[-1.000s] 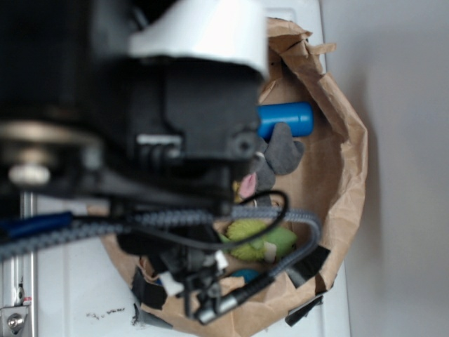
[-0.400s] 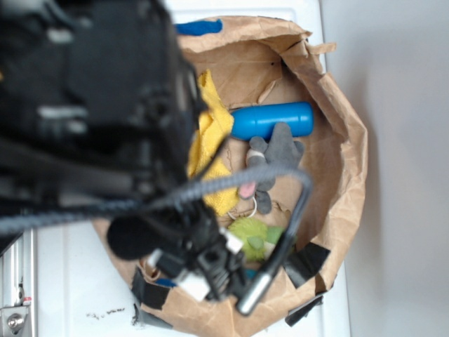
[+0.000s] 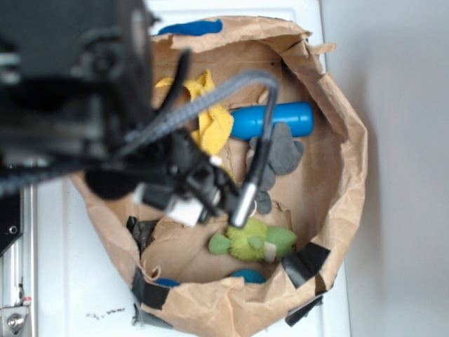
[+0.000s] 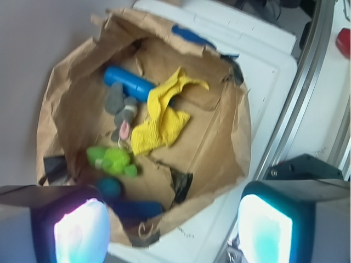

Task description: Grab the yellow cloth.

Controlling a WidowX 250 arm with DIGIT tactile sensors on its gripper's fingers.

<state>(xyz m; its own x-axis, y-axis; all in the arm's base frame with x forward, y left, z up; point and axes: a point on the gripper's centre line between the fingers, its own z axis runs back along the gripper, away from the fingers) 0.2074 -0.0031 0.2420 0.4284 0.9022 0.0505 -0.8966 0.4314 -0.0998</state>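
Note:
The yellow cloth (image 4: 162,116) lies crumpled on the floor of a brown paper bag (image 4: 66,93), near its middle, one end reaching toward the blue cylinder (image 4: 129,83). In the exterior view the arm hides part of the yellow cloth (image 3: 210,116). My gripper (image 4: 173,233) hangs high above the bag's near rim, open, with nothing between its glowing pads (image 4: 82,233). The cloth sits well ahead of the fingertips.
Inside the bag also lie a grey plush (image 4: 122,107), a lime-green plush toy (image 4: 112,160) and a small blue ball (image 4: 109,187). Black tape patches (image 3: 305,263) mark the bag's rim. The bag stands on a white surface (image 4: 258,82) beside a metal rail (image 4: 301,93).
The arm has swung up and left in the exterior view, uncovering more of the bag's floor and the green toy. The cloth has not moved.

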